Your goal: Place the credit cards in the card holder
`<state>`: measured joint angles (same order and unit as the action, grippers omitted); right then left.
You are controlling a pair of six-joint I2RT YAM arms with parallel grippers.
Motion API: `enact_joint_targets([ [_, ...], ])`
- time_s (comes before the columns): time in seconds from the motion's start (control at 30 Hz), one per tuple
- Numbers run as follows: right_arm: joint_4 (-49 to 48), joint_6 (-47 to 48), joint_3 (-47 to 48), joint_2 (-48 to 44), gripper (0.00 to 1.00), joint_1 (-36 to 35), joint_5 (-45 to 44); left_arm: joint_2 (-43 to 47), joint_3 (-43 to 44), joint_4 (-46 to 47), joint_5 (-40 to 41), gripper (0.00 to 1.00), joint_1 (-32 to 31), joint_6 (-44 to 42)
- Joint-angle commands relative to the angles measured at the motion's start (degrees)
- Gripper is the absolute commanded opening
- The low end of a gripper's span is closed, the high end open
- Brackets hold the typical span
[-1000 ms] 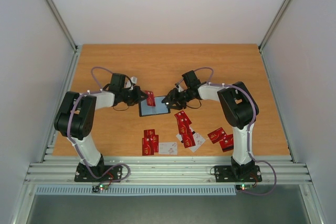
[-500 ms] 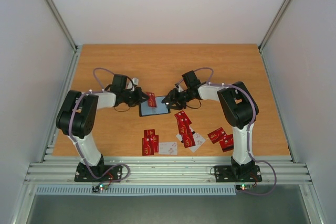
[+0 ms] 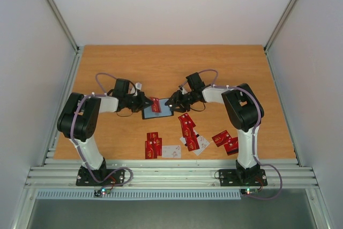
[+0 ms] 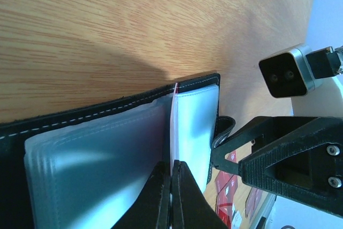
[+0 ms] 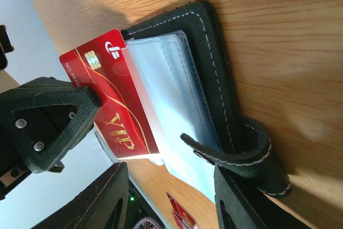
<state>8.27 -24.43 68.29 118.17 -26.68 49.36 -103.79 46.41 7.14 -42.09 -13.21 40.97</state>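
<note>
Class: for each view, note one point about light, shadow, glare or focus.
Top external: even light, sharp, faint shadows. Left wrist: dark shadow on the table beyond the card holder, pale glare on its sleeves, left gripper soft. Right wrist: red card crisp, shadow along the holder's edge.

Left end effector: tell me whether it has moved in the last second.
Yes. The left end effector, shut on a red VIP card, has shifted slightly toward the open card holder, which lies unmoved.

The card holder (image 3: 158,113) lies between left gripper (image 3: 147,102) and right gripper (image 3: 170,102) — credit cards (image 3: 187,123) scattered nearer the bases (image 3: 103,175)
</note>
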Motion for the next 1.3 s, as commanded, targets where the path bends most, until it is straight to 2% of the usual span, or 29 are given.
enact_joint_targets([
  [0.0,-1.1,-0.4,-1.0,1.5,0.45,-0.1,-0.5,-0.6,-0.6,1.2,-0.9,0.0,-0.3,1.0],
  [0.3,-2.0,-0.9,-1.6,1.1,0.45,-0.1,-0.4,-0.8,-1.3,1.2,-2.0,0.0,-0.4,2.4],
  [0.87,-2.6,-1.7,-2.4,-0.6,0.45,-0.1,-0.2,-5.3,-0.3,6.7,-3.9,0.0,-2.4,5.1],
  [1.13,-2.4,-1.6,-1.4,-0.7,0.45,-0.1,-0.7,-4.4,2.2,-1.5,-4.6,0.0,-3.0,-0.8],
  [1.27,-2.0,-1.4,-1.1,-0.8,0.45,-0.1,-0.8,-3.6,4.0,-10.0,-4.9,0.0,-2.9,-6.2],
])
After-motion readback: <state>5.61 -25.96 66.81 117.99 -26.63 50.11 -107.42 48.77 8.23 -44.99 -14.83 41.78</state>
